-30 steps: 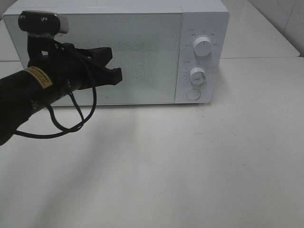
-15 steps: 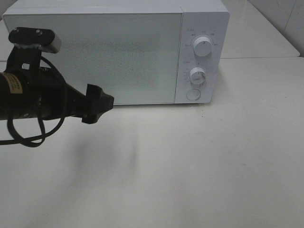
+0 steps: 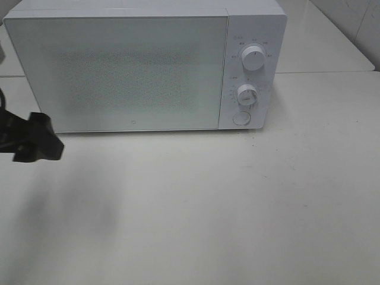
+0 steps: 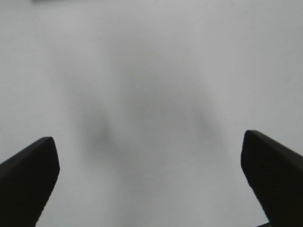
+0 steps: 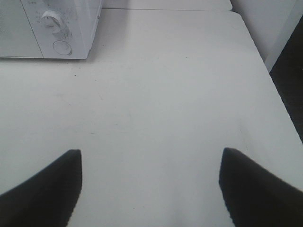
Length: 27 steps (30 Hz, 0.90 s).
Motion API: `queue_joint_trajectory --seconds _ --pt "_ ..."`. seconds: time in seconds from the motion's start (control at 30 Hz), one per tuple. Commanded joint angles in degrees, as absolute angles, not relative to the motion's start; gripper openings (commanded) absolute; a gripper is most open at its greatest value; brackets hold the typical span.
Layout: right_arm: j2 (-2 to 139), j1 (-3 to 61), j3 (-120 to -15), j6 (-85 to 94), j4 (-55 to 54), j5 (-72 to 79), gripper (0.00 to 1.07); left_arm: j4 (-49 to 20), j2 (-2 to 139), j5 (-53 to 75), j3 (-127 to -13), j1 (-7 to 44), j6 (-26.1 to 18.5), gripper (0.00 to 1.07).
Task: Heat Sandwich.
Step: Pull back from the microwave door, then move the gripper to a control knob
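We cannot find the sandwich in any view. No pale-yellow layered piece lies on the flat white bench (image 3: pixel 237 208). The frosted glass door (image 3: pixel 119 71) hides the oven's inside, so we judge it may sit in there. The white box-shaped microwave oven (image 3: pixel 261 18) stands along the bench's far edge with its door closed. Its right panel carries an upper round white dial (image 3: pixel 253 59), a lower round white dial (image 3: pixel 246 94) and a round white button (image 3: pixel 240 118).

Our left claw (image 4: pixel 147 142) hangs at the bench's left edge, fingers spread wide and holding nothing. Our right claw (image 5: pixel 151 151), toward the right edge, is likewise spread and empty.

The dials are small and smooth, so a claw could slip off or overturn one. Pushing too hard could shove the oven back. An empty oven would run for nothing.
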State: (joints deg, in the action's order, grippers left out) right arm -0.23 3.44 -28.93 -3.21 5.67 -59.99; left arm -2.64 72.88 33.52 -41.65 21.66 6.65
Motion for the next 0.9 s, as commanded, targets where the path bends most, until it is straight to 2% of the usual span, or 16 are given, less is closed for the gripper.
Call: queue_joint_trajectory --seconds 0.03,0.1,0.17,0.23,0.27,0.37,0.43,0.5,0.9 --pt "-1.78 3.15 -28.88 -3.44 5.5 -59.42 0.76 -1.15 70.07 42.06 -44.12 17.19 6.42 1.02" --pt "-1.78 3.15 -28.88 -3.44 5.5 -59.42 0.76 -0.57 69.5 43.66 -44.58 16.04 6.42 1.02" --pt "-1.78 3.15 -28.88 -3.44 5.5 -59.42 0.76 0.57 67.44 48.82 -45.61 11.63 6.42 1.02" --pt "-1.78 3.15 -28.88 -3.44 5.5 -59.42 0.76 0.74 66.69 50.65 -45.72 10.14 6.25 1.02" --pt "-1.78 3.15 -28.88 -3.44 5.5 -59.42 0.76 0.86 65.55 54.03 -45.72 7.62 4.87 1.02" --pt "-1.78 3.15 -28.88 -3.44 5.5 -59.42 0.76 0.8 64.52 57.07 -45.72 5.04 3.04 1.02" --pt "-1.78 3.15 -28.88 -3.44 5.5 -59.42 0.76 0.8 62.8 60.91 -45.72 0.86 0.34 1.02" --pt "-1.78 3.15 -28.88 -3.44 5.5 -59.42 0.76 0.57 60.96 62.8 -45.49 -1.2 -0.92 1.02" --pt "-1.78 3.15 -28.88 -3.44 5.5 -59.42 0.76 3.61 41.6 65.32 -36.15 -2.52 -1.15 1.02"
